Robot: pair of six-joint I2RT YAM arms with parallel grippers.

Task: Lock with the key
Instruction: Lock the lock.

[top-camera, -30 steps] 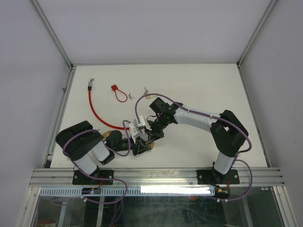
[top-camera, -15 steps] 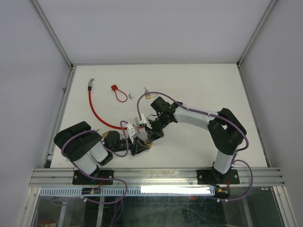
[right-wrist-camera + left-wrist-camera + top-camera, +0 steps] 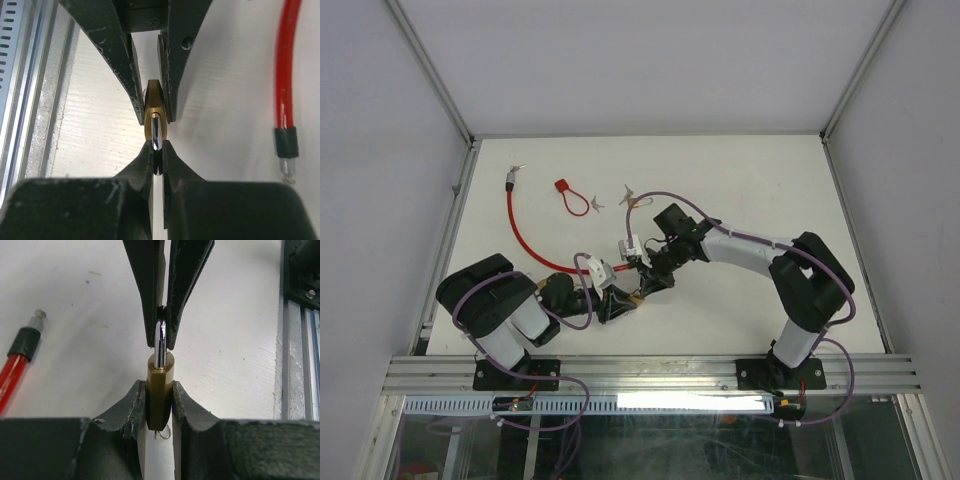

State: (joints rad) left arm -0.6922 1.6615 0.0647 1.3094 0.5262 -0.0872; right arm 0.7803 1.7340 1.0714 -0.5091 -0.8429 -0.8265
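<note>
Padlock point(image 3: 636, 296) sits between the two grippers, lifted off the white bench point(image 3: 750, 180), close to the near edge and somewhat left of its middle. The left arm is folded low by the near-left corner, its elbel tucked back over its base and its forearm lying rightward along the near edge. The left gripper point(image 3: 159, 390) is clamped on the padlock's brass body point(image 3: 160, 395), one finger pressed to each flat side. The right arm rises from its base by the near-right corner to a high, bent elbow, then stretches its forearm leftward across the bench, with the wrist tipped down toward the left gripper. The right gripper point(image 3: 157, 150) is pinched tight on the steel shackle point(image 3: 159, 347), so the two grippers face each other tip to tip, with the padlock in line between them. In both wrist views the shackle looks seated in the body, though whether it is latched cannot be told. A red cable point(image 3: 523, 232) curves from the far-left part of the bench down toward the left arm, and its black-capped end point(image 3: 286, 142) lies just beside the grippers. A small red tag point(image 3: 561, 186) lies well apart toward the far edge, with tiny silvery bits point(image 3: 627, 193) near it that are too small to identify.
</note>
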